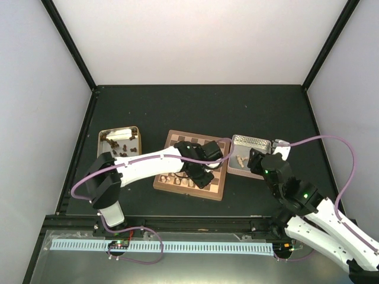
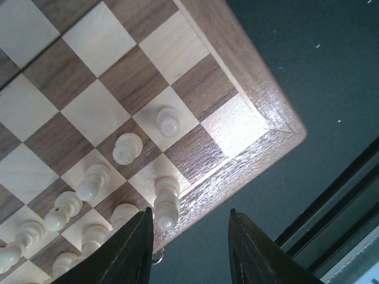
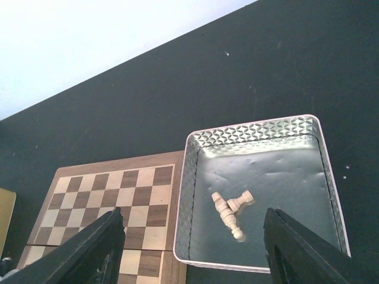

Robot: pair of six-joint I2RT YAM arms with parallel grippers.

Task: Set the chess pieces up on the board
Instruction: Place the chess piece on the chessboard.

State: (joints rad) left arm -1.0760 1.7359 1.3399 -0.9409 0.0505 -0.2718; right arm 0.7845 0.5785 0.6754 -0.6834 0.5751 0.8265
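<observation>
The chessboard (image 1: pixel 177 141) lies mid-table. Several pale beige pieces (image 1: pixel 176 180) stand along its near edge; in the left wrist view they stand in two rows near the board's corner (image 2: pixel 272 115), the nearest one (image 2: pixel 167 202) on the edge row. My left gripper (image 2: pixel 190 248) is open and empty, hovering over the board's near right edge (image 1: pixel 203 177). My right gripper (image 3: pixel 192 251) is open wide and empty above the silver tin (image 3: pixel 195 148), which holds two pale pieces (image 3: pixel 230 212) lying down. The dark brown pieces (image 1: pixel 121 144) lie in the left tin.
A brass-coloured tin (image 1: pixel 104 135) sits left of the board, the silver tin (image 1: pixel 251 141) right of it. The black mat ends at a metal rail (image 1: pixel 177 223) near the arm bases. White walls enclose the back and sides.
</observation>
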